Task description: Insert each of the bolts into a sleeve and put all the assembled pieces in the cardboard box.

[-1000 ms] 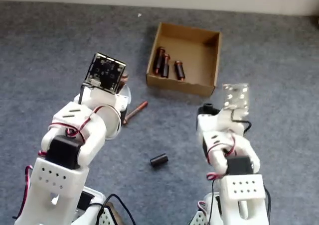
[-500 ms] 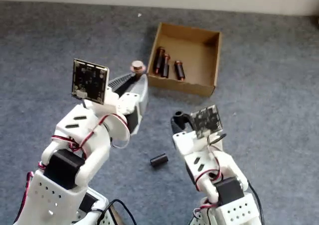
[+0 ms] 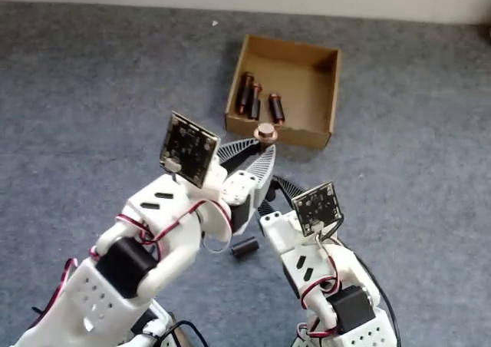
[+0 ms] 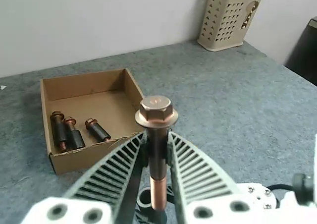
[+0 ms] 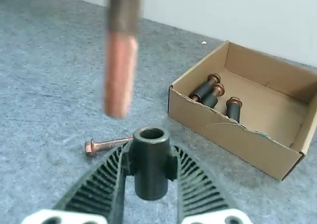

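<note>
My left gripper is shut on a copper bolt held upright, head up, in front of the cardboard box. In the high view this bolt stands just before the box's near wall. My right gripper is shut on a black sleeve, bore facing up. The held bolt's tip hangs above the sleeve, a little off to one side. Three assembled pieces lie in the box. A loose sleeve lies on the carpet between the arms. A second bolt lies flat on the carpet.
Grey carpet covers the table. A beige perforated basket stands by the far wall. The box's right half is bare. The two arms crowd together at the centre front.
My left gripper has swung right with the bolt, from the box's left side to its front wall. My right arm has come in from the right, under the bolt.
</note>
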You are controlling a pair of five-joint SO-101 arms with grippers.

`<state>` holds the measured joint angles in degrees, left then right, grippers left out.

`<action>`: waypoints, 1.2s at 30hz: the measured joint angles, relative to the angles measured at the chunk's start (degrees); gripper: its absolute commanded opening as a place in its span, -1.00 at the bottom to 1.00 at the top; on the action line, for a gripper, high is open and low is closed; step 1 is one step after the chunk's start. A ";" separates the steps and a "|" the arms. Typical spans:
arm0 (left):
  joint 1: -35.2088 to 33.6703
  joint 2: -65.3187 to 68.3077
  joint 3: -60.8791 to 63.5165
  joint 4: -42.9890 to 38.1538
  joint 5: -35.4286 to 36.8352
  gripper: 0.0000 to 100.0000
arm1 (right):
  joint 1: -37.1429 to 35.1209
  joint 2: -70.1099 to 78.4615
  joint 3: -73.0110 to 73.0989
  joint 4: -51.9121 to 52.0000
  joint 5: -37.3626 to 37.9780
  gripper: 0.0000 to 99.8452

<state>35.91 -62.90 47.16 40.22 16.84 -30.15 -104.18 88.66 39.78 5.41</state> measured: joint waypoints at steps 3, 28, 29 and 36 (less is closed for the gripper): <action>0.18 0.00 2.99 -3.96 0.00 -0.99 | 0.00 0.00 0.00 0.00 0.00 -0.99; 0.09 0.00 6.33 -5.80 0.00 -0.99 | 0.00 0.00 0.00 0.00 0.00 -0.99; 0.09 0.00 6.33 -5.80 0.00 -0.99 | 0.00 0.00 0.00 0.00 0.00 -0.99; 0.00 0.00 6.33 -5.98 0.00 -0.99 | -0.09 0.00 -1.23 1.05 0.00 -0.99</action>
<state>35.91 -62.90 53.49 34.24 16.84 -30.24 -104.18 87.43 40.84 5.41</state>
